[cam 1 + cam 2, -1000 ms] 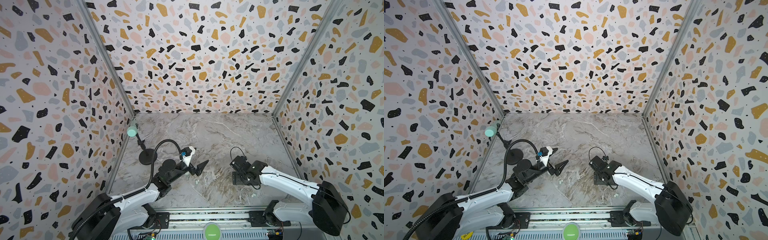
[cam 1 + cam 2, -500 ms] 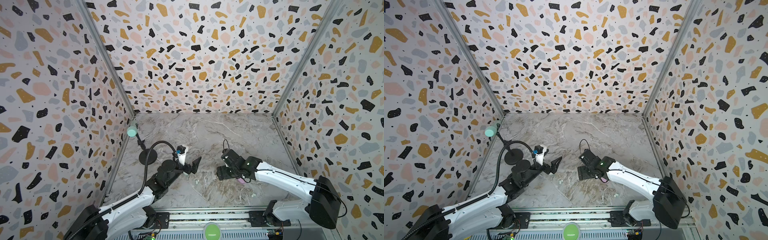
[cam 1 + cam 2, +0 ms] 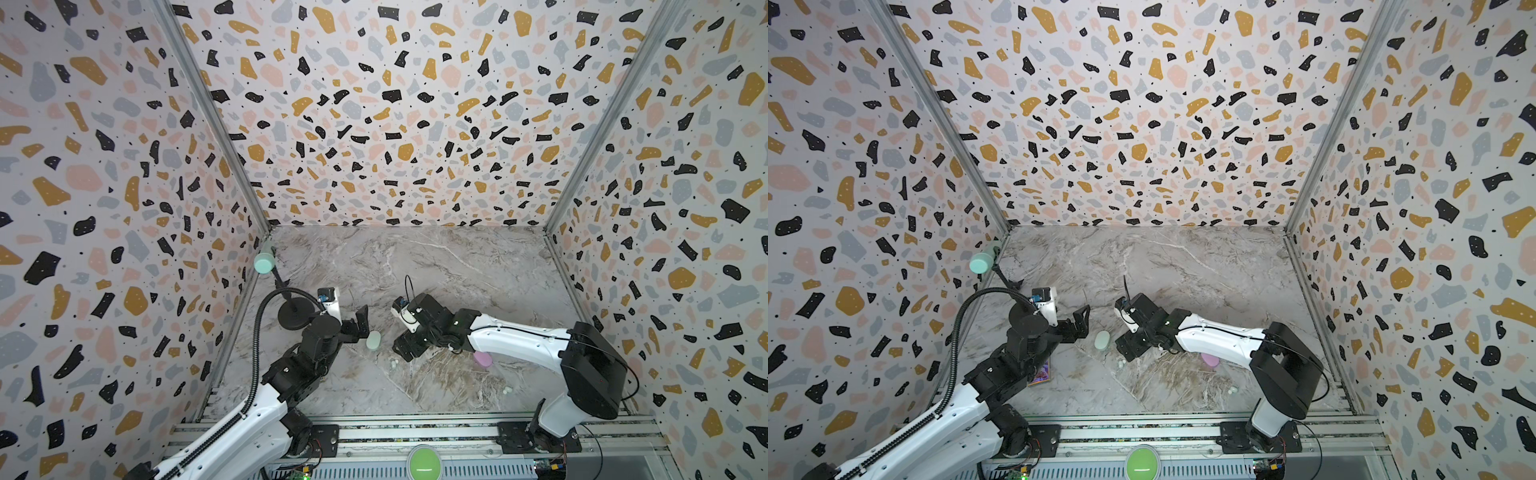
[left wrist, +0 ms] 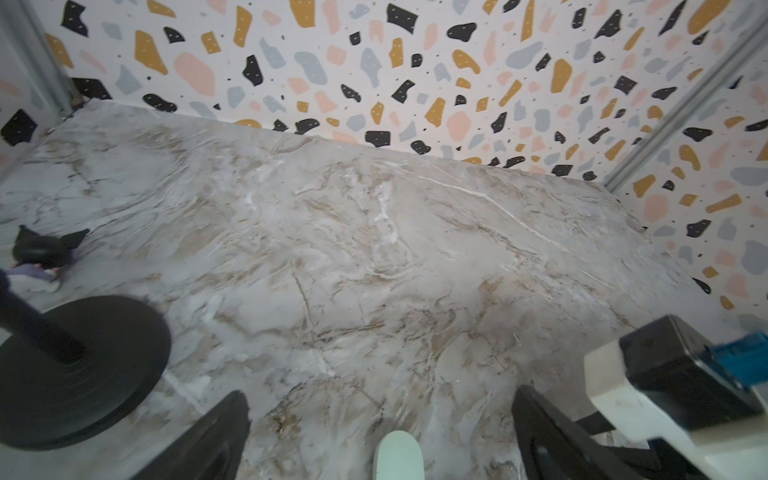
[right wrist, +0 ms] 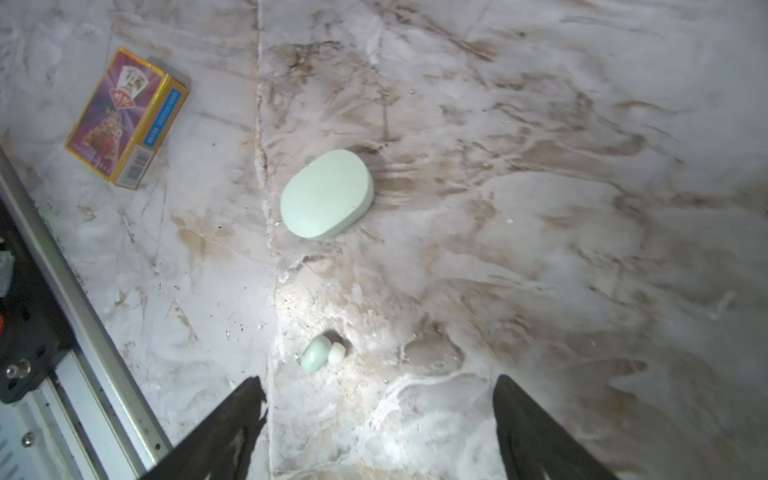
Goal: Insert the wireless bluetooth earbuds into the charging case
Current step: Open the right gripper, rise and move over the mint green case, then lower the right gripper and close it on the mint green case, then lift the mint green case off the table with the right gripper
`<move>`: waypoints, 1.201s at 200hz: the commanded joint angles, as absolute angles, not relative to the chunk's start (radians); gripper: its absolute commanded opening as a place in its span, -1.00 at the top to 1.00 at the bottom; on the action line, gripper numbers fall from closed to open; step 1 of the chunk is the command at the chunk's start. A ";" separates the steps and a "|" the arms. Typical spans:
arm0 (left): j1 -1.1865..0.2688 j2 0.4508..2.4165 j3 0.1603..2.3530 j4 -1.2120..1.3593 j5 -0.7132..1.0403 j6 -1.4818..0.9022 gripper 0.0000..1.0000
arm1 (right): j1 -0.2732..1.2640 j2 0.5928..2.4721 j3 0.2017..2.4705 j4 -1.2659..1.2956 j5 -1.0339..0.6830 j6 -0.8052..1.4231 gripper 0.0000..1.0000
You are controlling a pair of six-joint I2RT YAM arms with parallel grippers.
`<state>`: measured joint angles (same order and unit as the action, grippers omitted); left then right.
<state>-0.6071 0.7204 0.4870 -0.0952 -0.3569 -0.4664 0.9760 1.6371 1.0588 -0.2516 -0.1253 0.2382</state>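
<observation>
enclosing the grey-brown marble-patterned table [image 3: 415,266], terrazzo-print walls [image 3: 395,124] rise on three sides; left hand [image 4: 380,395] and right hand [image 5: 378,381] both hang spread over it.

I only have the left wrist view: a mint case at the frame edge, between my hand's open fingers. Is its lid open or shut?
Observer: Shut. The right wrist view shows the mint charging case closed and lying flat.
Operator: Any earbuds near it?
Observer: A mint earbud lies apart from that case, just ahead of the open right hand.
Operator: Is there a second case?
Observer: Yes, a lilac-pink case shows in both top views, partly hidden under the right arm.
</observation>
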 commanded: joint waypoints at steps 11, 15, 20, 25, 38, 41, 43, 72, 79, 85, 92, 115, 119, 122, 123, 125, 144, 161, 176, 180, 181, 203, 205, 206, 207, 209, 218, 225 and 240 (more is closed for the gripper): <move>-0.464 0.737 0.537 -0.237 -0.249 -0.514 -1.00 | 0.990 1.719 1.129 -0.171 -0.194 0.106 -0.75; -0.445 0.743 0.539 -0.241 -0.225 -0.513 -1.00 | 0.990 1.731 1.139 -0.170 -0.196 0.099 -0.75; -0.426 0.750 0.540 -0.246 -0.201 -0.511 -1.00 | 0.992 1.745 1.149 -0.168 -0.196 0.090 -0.75; -0.411 0.758 0.544 -0.253 -0.182 -0.507 -1.00 | 0.992 1.759 1.160 -0.168 -0.200 0.080 -0.75; -0.385 0.777 0.553 -0.270 -0.155 -0.495 -1.00 | 0.997 1.790 1.190 -0.165 -0.200 0.051 -0.75; -0.380 0.782 0.554 -0.275 -0.148 -0.492 -1.00 | 0.999 1.798 1.196 -0.164 -0.199 0.044 -0.75; -0.377 0.786 0.555 -0.277 -0.143 -0.490 -1.00 | 1.000 1.802 1.201 -0.164 -0.200 0.040 -0.75; -0.330 0.820 0.558 -0.299 -0.096 -0.479 -1.00 | 1.007 1.886 1.279 -0.184 -0.194 -0.017 -0.75; -0.326 0.822 0.558 -0.295 -0.090 -0.480 -1.00 | 1.010 1.905 1.294 -0.189 -0.191 -0.030 -0.76; -0.321 0.824 0.559 -0.295 -0.086 -0.481 -1.00 | 1.011 1.921 1.305 -0.191 -0.189 -0.041 -0.75; -0.312 0.827 0.559 -0.294 -0.083 -0.480 -1.00 | 1.012 1.940 1.322 -0.195 -0.187 -0.052 -0.76; -0.289 0.838 0.555 -0.283 -0.064 -0.479 -1.00 | 1.026 1.992 1.374 -0.205 -0.178 -0.086 -0.75; -0.288 0.839 0.554 -0.282 -0.064 -0.478 -1.00 | 1.030 1.999 1.384 -0.208 -0.175 -0.093 -0.75; -0.287 0.840 0.554 -0.282 -0.063 -0.479 -1.00 | 1.032 2.006 1.391 -0.210 -0.172 -0.096 -0.74; -0.288 0.841 0.555 -0.282 -0.063 -0.478 -1.00 | 1.033 2.008 1.393 -0.212 -0.171 -0.097 -0.75; -0.286 0.840 0.554 -0.282 -0.063 -0.478 -1.00 | 1.033 2.012 1.400 -0.215 -0.168 -0.100 -0.74; -0.284 0.840 0.552 -0.281 -0.063 -0.479 -1.00 | 1.041 2.050 1.444 -0.238 -0.146 -0.113 -0.67; -0.282 0.835 0.551 -0.281 -0.063 -0.480 -1.00 | 1.041 2.075 1.468 -0.252 -0.136 -0.109 -0.57; -0.282 0.830 0.550 -0.281 -0.064 -0.480 -1.00 | 1.041 2.087 1.478 -0.262 -0.127 -0.100 -0.49; -0.282 0.830 0.548 -0.281 -0.064 -0.480 -1.00 | 1.041 2.089 1.479 -0.264 -0.125 -0.096 -0.47; -0.281 0.830 0.549 -0.281 -0.064 -0.480 -1.00 | 1.041 2.089 1.479 -0.265 -0.123 -0.095 -0.47; -0.282 0.829 0.548 -0.279 -0.064 -0.480 -1.00 | 1.038 2.090 1.472 -0.269 -0.089 -0.072 -0.39; -0.282 0.829 0.549 -0.278 -0.065 -0.481 -1.00 | 1.038 2.088 1.471 -0.270 -0.085 -0.069 -0.39; -0.282 0.829 0.549 -0.279 -0.065 -0.481 -1.00 | 1.037 2.088 1.471 -0.270 -0.082 -0.066 -0.38; -0.282 0.830 0.549 -0.279 -0.065 -0.481 -1.00 | 1.037 2.088 1.469 -0.270 -0.079 -0.065 -0.38; -0.282 0.830 0.549 -0.279 -0.066 -0.480 -1.00 | 1.036 2.087 1.468 -0.269 -0.076 -0.060 -0.38; -0.282 0.830 0.548 -0.278 -0.066 -0.480 -1.00 | 1.031 2.083 1.465 -0.270 -0.059 -0.042 -0.35; -0.282 0.831 0.548 -0.277 -0.067 -0.479 -1.00 | 1.025 2.080 1.463 -0.271 -0.053 -0.025 -0.32; -0.282 0.828 0.548 -0.277 -0.067 -0.481 -1.00 | 1.011 2.069 1.454 -0.270 -0.033 0.011 -0.26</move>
